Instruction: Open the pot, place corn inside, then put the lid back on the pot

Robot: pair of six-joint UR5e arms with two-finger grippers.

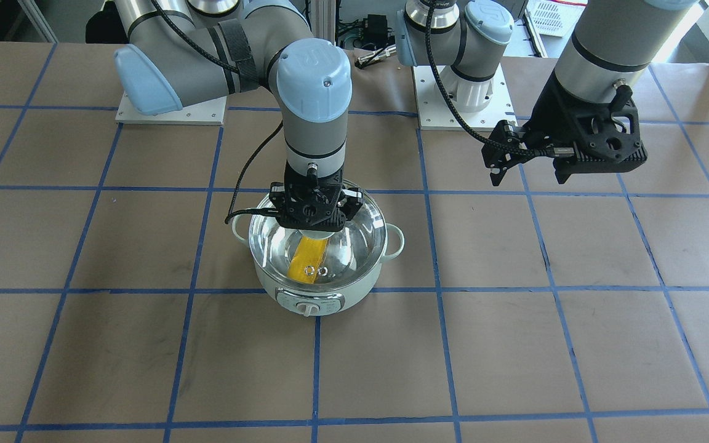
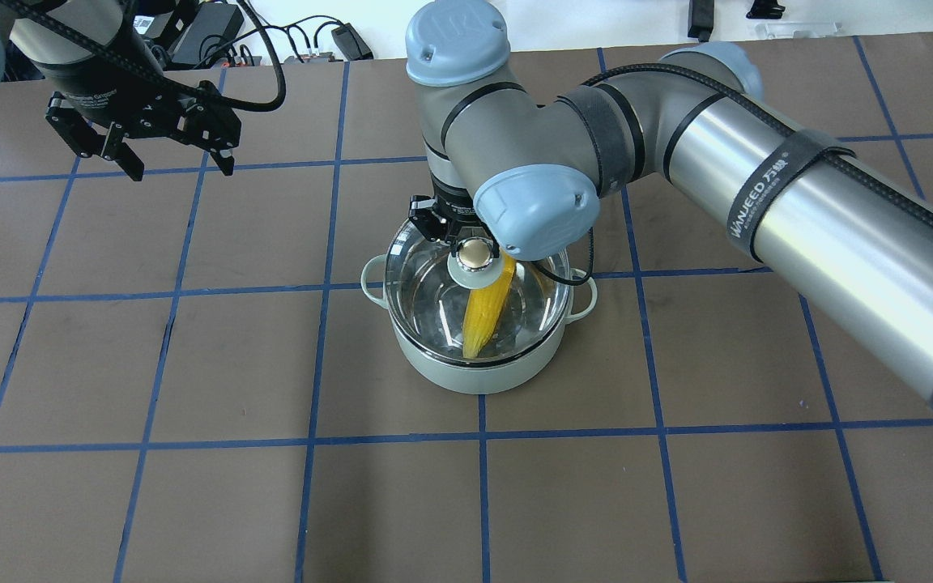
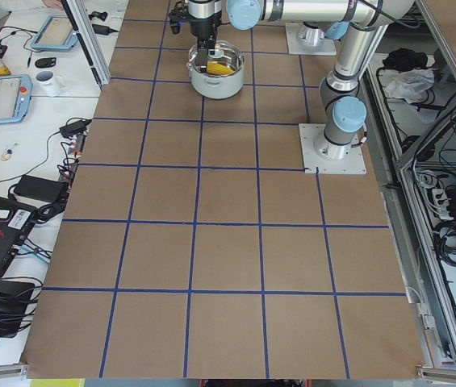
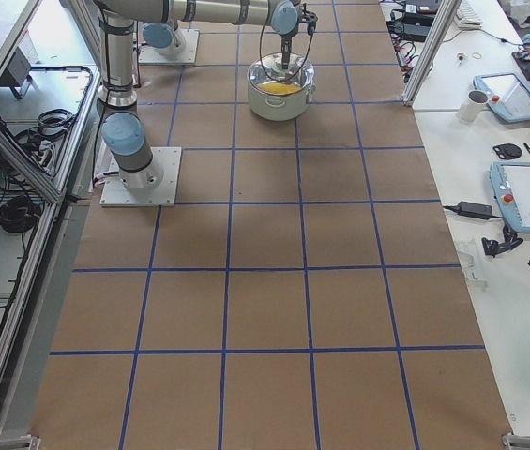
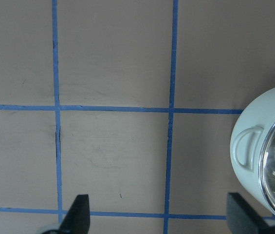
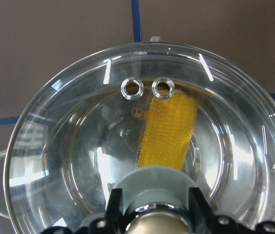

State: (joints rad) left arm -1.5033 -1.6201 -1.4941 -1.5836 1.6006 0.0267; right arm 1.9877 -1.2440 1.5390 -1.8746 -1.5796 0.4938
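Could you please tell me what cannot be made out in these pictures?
Whether the right gripper clamps the knob: the right wrist view's lower edge cuts off the contact.
One end of the corn: hidden under the lid's hub in that view.
The pot's dial setting: too small, front-facing view.
Whether the lid sits flush all round: the right arm covers part overhead.

Arm postures.
Black left gripper raised, jaws wide; black right gripper plumb (pointing down), clamped on round clear glass lid.
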